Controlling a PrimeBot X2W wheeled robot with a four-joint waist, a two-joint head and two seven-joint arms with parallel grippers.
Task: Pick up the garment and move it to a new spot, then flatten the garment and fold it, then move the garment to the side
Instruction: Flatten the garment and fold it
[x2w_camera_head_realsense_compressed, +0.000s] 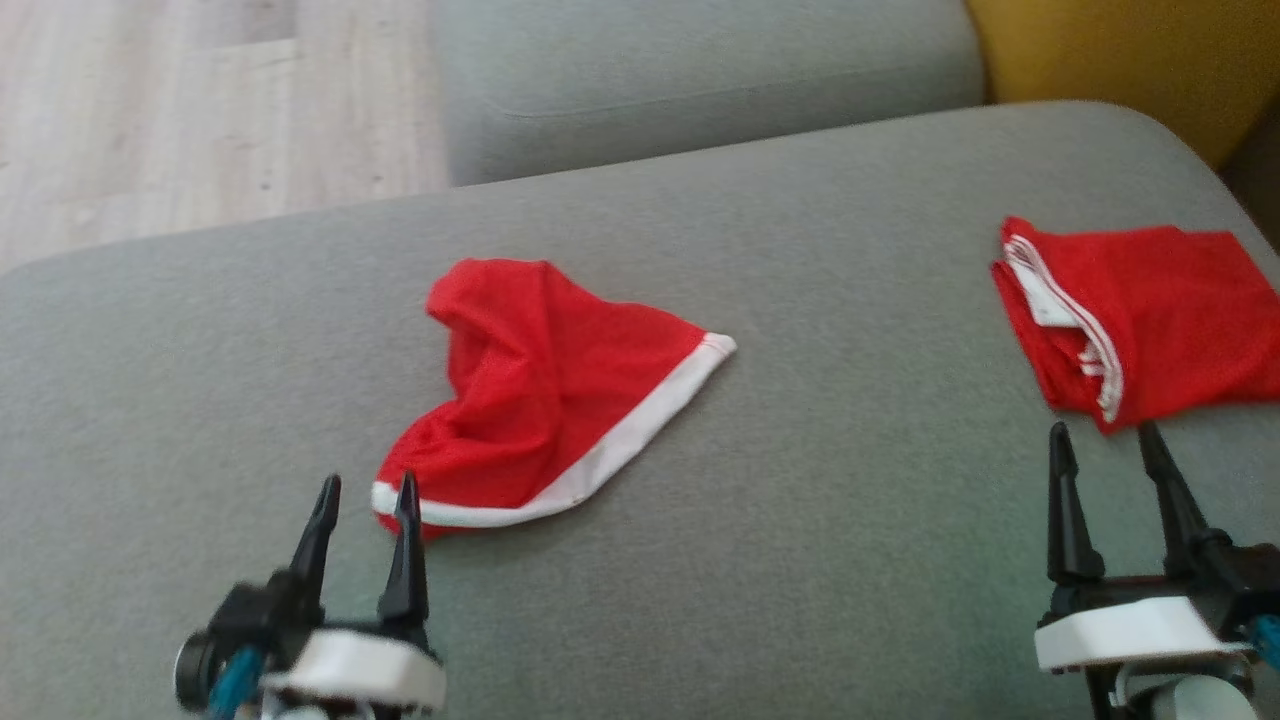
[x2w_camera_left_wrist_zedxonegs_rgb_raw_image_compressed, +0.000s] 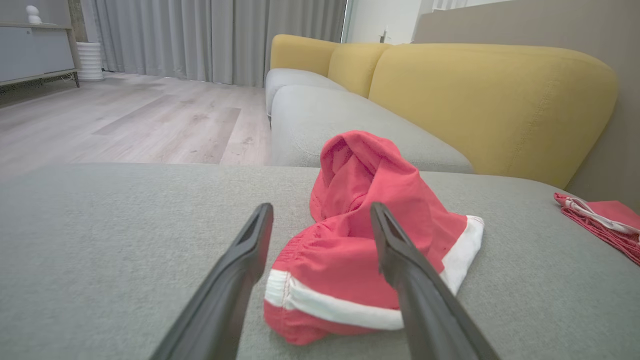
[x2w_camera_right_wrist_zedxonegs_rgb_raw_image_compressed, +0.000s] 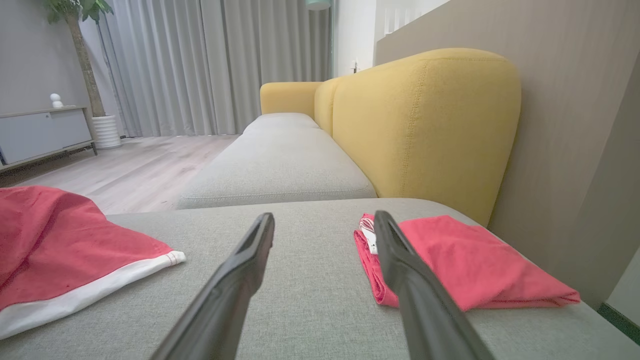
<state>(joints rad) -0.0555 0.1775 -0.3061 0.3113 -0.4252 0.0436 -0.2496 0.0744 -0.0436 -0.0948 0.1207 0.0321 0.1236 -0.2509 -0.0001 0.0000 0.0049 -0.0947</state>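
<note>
- My left tool (x2w_camera_head_realsense_compressed: 368, 488) spread, empty, at crumpled garment's (x2w_camera_head_realsense_compressed: 545, 390) near corner.
- My right tool (x2w_camera_head_realsense_compressed: 1100, 432) spread, empty, beside folded red cloth (x2w_camera_head_realsense_compressed: 1150, 300).
- Right wrist view adds potted plant (x2w_camera_right_wrist_zedxonegs_rgb_raw_image_compressed: 86, 65).

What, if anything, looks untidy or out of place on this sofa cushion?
The red garment with white trim in the middle of the grey cushion lies crumpled, bunched into a raised hump at its far end. The folded red garment at the right looks neat. Nothing looks torn or spilled.
</note>
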